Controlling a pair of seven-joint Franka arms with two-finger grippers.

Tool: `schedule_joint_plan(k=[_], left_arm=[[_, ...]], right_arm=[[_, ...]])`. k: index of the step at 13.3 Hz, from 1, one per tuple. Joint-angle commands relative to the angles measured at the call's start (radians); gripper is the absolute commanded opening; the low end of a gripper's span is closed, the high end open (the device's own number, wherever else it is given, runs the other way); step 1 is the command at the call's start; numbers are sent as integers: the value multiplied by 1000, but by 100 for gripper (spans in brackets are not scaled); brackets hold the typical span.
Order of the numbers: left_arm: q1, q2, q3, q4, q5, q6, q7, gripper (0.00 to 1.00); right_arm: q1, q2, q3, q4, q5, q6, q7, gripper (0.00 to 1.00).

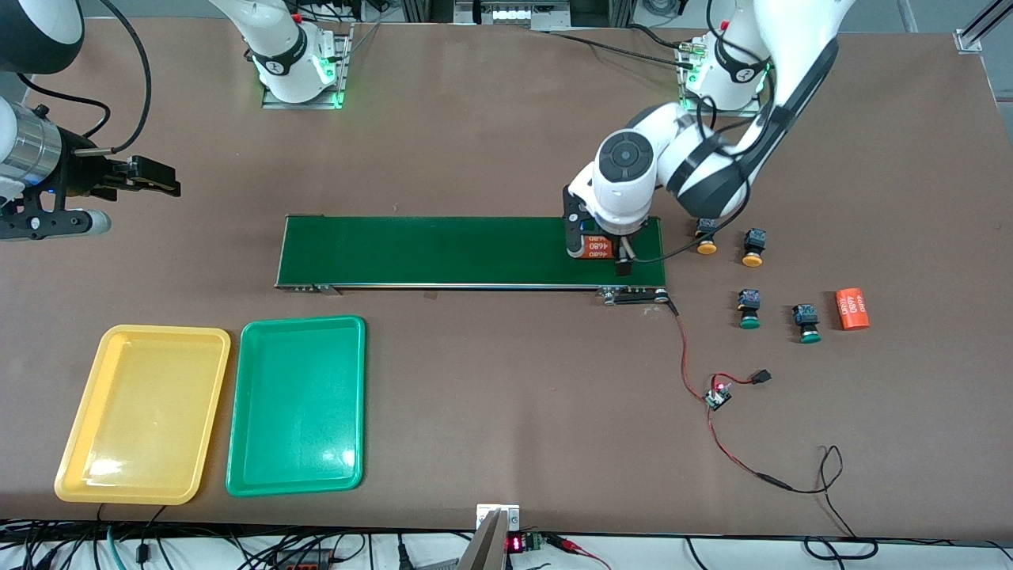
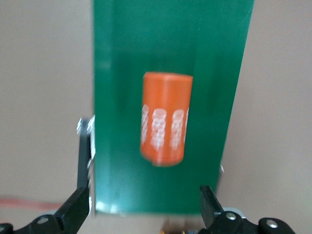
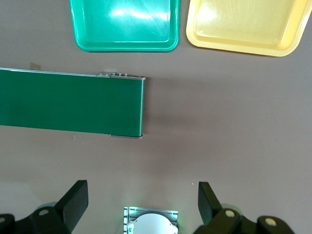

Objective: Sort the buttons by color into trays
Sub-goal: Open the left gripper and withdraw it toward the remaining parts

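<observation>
An orange cylinder (image 2: 165, 118) is left on the belt (image 1: 443, 249) between spread left fingers (image 2: 78, 202); right gripper (image 3: 141, 200) waits, spread; a button (image 1: 707, 237) is judged next.

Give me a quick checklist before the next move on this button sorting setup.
1. Left gripper jaws open over the belt: ok.
2. Orange cylinder lies free on the belt: ok.
3. Four buttons, two yellow-capped and two green-capped, on the table: ok.
4. Yellow tray and green tray hold nothing: ok.
5. Right gripper waits open near its table end: ok.
</observation>
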Motion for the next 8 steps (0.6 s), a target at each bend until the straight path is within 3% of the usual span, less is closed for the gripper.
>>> schedule_joint_plan(k=[1,5,8], left_arm=[[9,-28,-33,160,5,-249,-97,100],[52,-22,-20,356,3,-457,-354,100],[165,-8,-22,434,-1,-473,-435,100]], right_arm=[[-1,6,0,12,0,-12,-1,100],[-1,6,0,11,0,-14,-1,100],[-1,5,0,10,0,-14,-1,100]])
